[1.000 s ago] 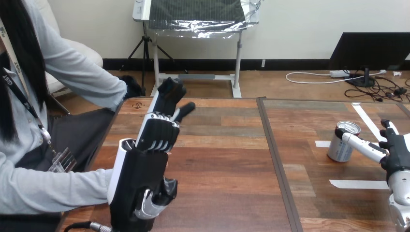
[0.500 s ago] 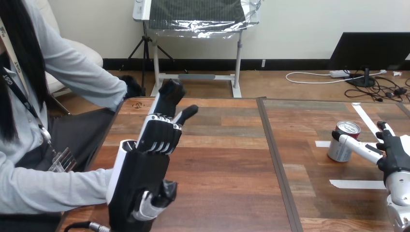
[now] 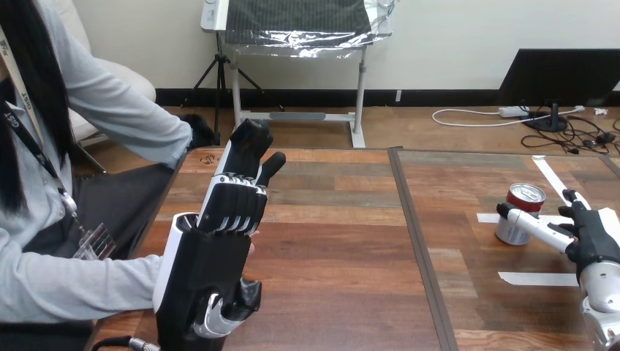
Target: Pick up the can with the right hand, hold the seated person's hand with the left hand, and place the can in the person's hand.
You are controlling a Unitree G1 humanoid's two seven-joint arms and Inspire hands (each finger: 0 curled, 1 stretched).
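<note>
Right hand (image 3: pixel 596 238), right: fingers (image 3: pixel 537 223) released, one against the upright can (image 3: pixel 515 234), bracketing it for your grasp | left hand (image 3: pixel 212 270), near left: fingers (image 3: pixel 245 150) straight, raised by the person's sleeve (image 3: pixel 73 289), likely staged for the handhold.

The right hand (image 3: pixel 588 238) has slid left toward the can (image 3: pixel 528 200): its extended finger (image 3: pixel 530 223), which lay across the can's front 1 second ago, now reaches the can's left edge. The upright left hand (image 3: pixel 219 248) has drifted slightly left, its splayed finger drawn nearer the others.
</note>
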